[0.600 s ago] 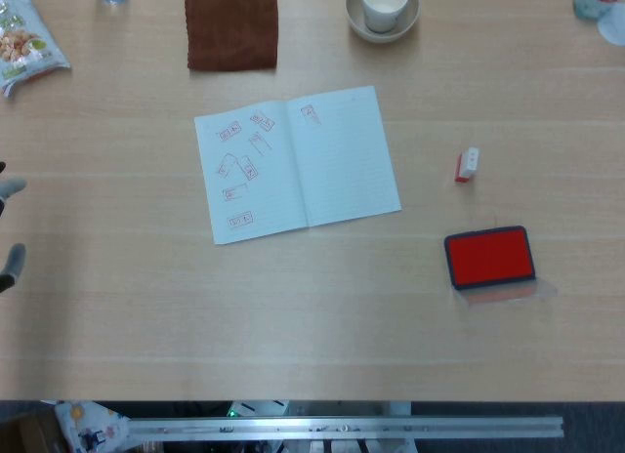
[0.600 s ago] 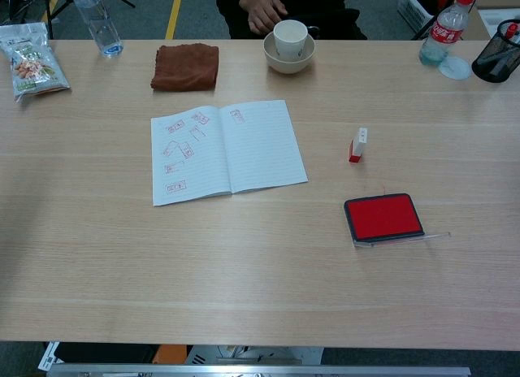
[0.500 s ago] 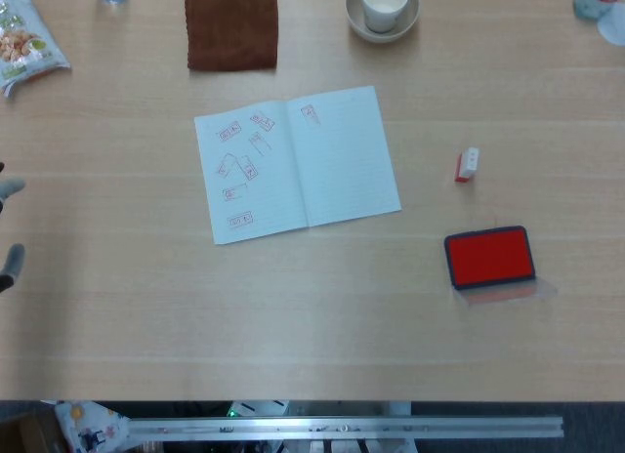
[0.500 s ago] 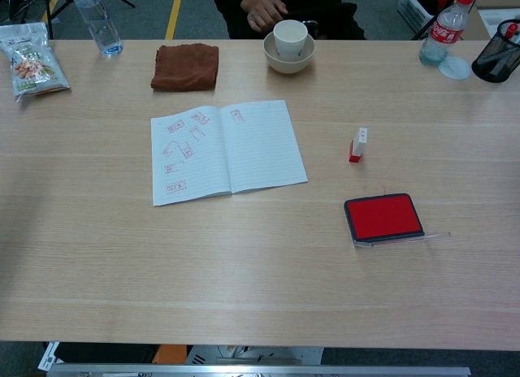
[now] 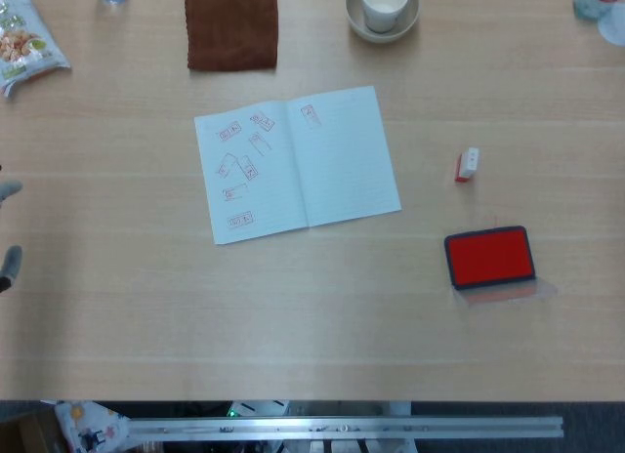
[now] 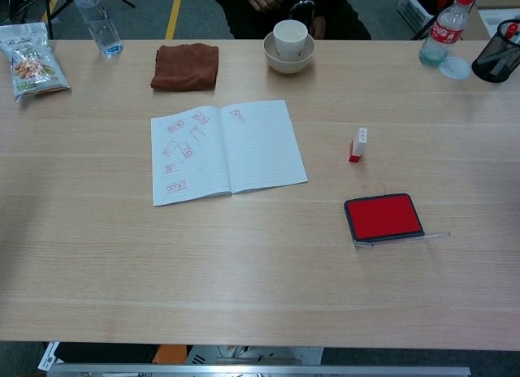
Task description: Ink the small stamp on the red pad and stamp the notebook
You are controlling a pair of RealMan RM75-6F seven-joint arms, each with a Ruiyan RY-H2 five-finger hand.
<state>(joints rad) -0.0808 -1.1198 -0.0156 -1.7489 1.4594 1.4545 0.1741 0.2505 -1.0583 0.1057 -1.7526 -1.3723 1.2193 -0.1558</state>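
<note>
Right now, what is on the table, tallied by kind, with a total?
Stamping things: 3, namely notebook, small stamp, red pad.
Drinks and dishes: 4, namely cup, bowl, clear bottle, red-capped bottle.
Other: 4, namely brown cloth, snack bag, black mesh holder, pale round disc.
Total: 11.

Surface point(image 5: 146, 307): pale wood grain, smooth, matt. Notebook point(image 5: 342, 160): ruled white paper. Cloth point(image 5: 231, 26): brown, fuzzy nap. Red pad point(image 5: 489, 256): matt red ink face, dark plastic frame. Small stamp point(image 5: 467, 165): white and red plastic. Snack bag point(image 6: 31, 60): glossy film.
</note>
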